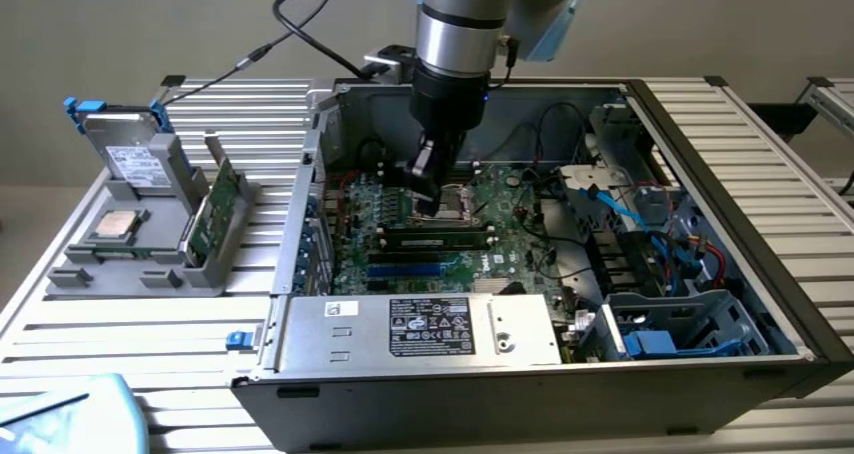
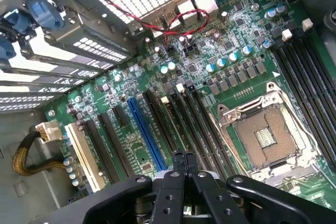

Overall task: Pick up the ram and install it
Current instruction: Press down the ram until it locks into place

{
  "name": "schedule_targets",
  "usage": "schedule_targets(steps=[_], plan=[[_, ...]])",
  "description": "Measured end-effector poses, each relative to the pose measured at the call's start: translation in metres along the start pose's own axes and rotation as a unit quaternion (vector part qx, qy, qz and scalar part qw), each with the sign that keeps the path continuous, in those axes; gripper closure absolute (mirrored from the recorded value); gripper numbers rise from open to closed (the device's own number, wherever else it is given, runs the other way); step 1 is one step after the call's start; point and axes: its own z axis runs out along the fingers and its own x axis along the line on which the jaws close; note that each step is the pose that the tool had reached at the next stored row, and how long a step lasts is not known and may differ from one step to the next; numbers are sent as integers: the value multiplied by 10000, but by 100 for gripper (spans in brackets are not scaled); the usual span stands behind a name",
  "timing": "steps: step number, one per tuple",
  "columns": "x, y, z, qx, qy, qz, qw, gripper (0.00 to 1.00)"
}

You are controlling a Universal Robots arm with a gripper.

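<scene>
Crowding the open grey computer case (image 1: 787, 304) are a silver power supply box (image 1: 414, 329) with a black label at the near wall, tangled blue and red cables (image 1: 667, 239) toward the exterior view's right, and outside on the slatted table (image 1: 80, 324) a grey holder (image 1: 147, 244) carrying a broad green circuit card (image 1: 211, 219) and a square silver processor chip (image 1: 110, 226). Down over the green motherboard (image 2: 220, 51), beside the empty square processor socket (image 2: 265, 135), the black gripper (image 2: 184, 163) has its fingers (image 2: 177, 162) pressed together with nothing seen between them. Just below it in the exterior view, the long thin dark ram stick (image 1: 434, 241) sits in a slot on the board.
</scene>
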Motion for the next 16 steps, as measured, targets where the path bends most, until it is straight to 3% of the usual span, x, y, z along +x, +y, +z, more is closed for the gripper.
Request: schedule_targets(steps=[3,6,9,13,15,16], plan=[[-1,0,1,2,12,149,9999,89],[-1,-1,3,58,10,277,9996,89],[-1,-1,4,185,-46,390,9991,89],[-2,-1,5,357,-157,552,9977,89],[-2,-1,6,415,-200,641,9969,89],[-2,-1,7,426,-213,692,9965,89]])
